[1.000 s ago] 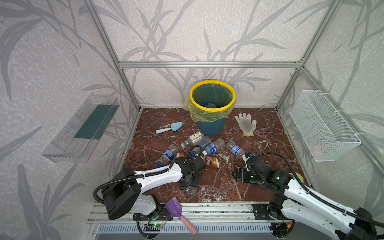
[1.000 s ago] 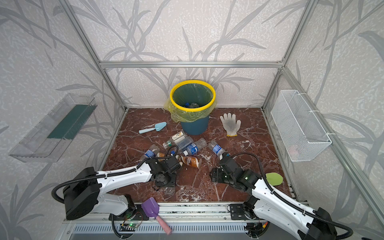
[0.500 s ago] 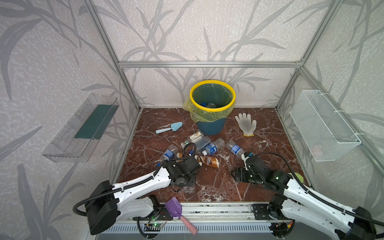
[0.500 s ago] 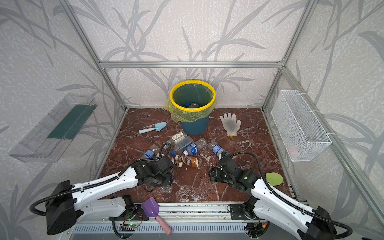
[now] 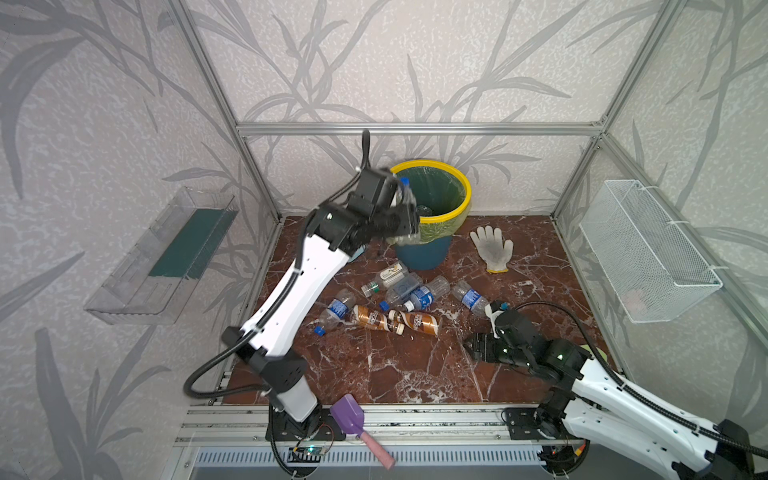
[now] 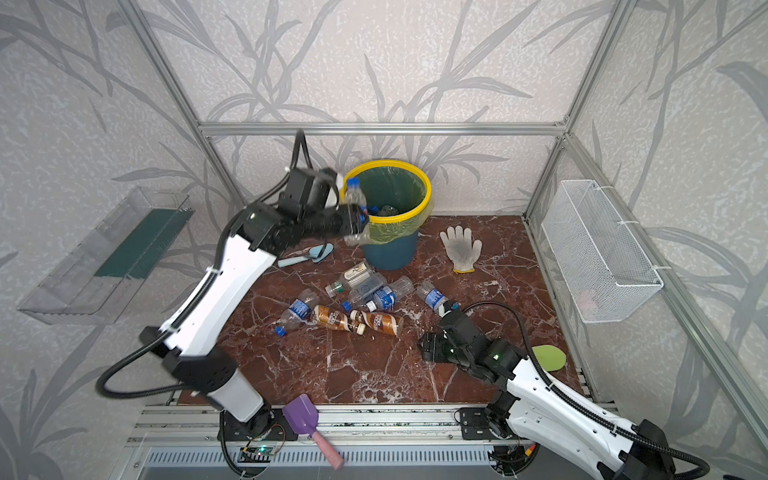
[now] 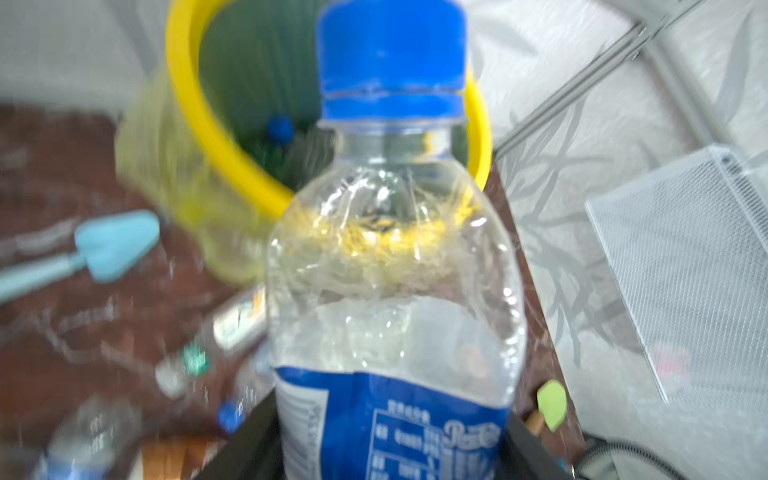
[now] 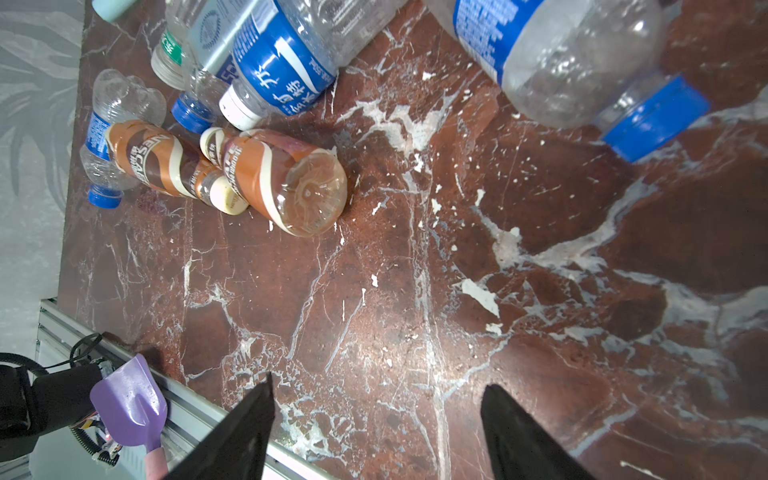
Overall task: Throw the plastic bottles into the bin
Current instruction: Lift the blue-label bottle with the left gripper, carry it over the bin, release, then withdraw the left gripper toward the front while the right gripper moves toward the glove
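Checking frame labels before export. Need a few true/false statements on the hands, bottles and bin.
1. The left hand is raised at the bin rim, with a blue-capped bottle between its fingers. True.
2. The right hand is shut on a bottle. False: its jaws stand open and empty, low over bare floor.
3. Two brown-swirled bottles lie on the floor. True.
4. The white glove is inside the bin. False: it lies flat on the floor beside the bin.
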